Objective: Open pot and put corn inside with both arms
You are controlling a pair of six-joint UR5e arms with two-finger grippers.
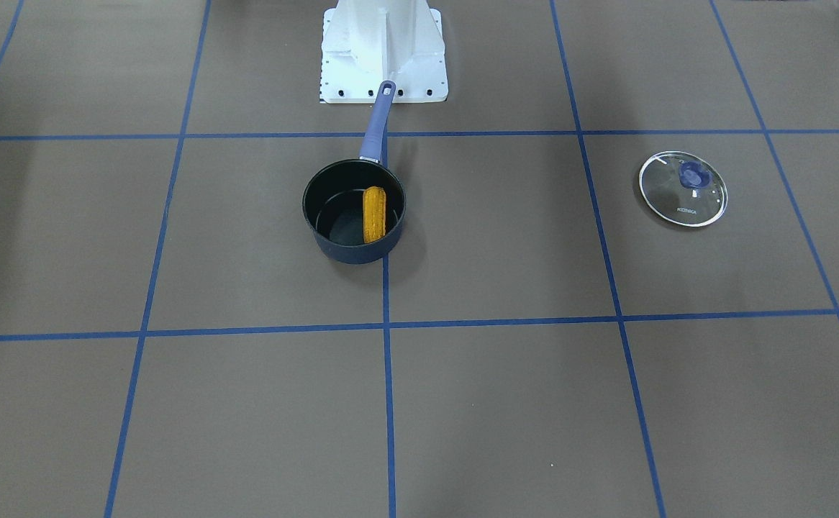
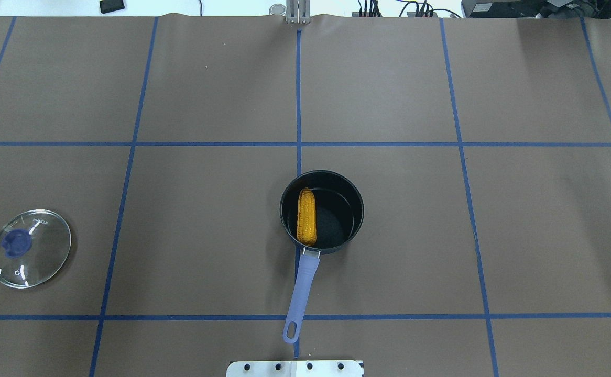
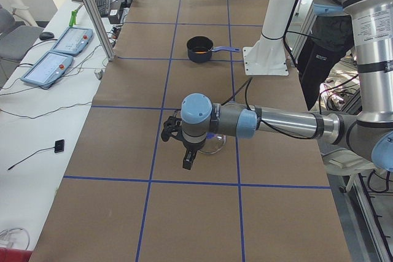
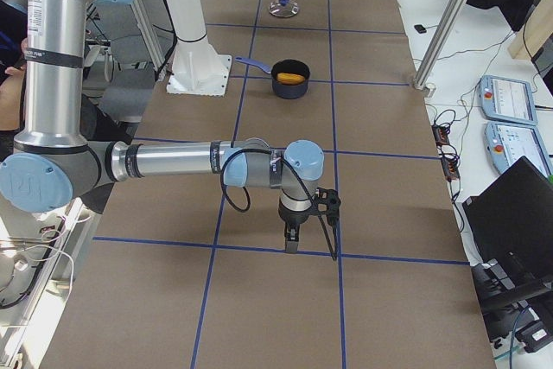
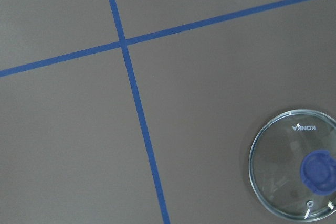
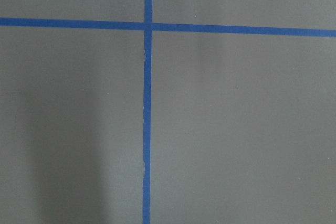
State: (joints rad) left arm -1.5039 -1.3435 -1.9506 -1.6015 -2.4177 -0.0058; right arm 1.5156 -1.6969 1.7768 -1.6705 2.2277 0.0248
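Observation:
The dark pot (image 1: pixel 340 216) with a blue handle (image 1: pixel 378 122) stands open at the table's middle, also in the overhead view (image 2: pixel 339 217). The orange-yellow corn (image 1: pixel 374 214) lies inside it along one wall (image 2: pixel 306 217). The glass lid (image 1: pixel 683 188) with a blue knob lies flat on the table on my left side (image 2: pixel 30 248), apart from the pot. My left gripper (image 3: pixel 187 162) hangs above the table near the lid, which the left wrist view (image 5: pixel 294 163) shows below. My right gripper (image 4: pixel 291 238) hangs over bare table, far from the pot. I cannot tell whether either is open or shut.
The white pedestal base (image 1: pixel 383 50) stands just behind the pot's handle. Blue tape lines (image 2: pixel 298 144) grid the brown table. Control tablets (image 3: pixel 55 53) and cables lie on the side bench beyond the far edge.

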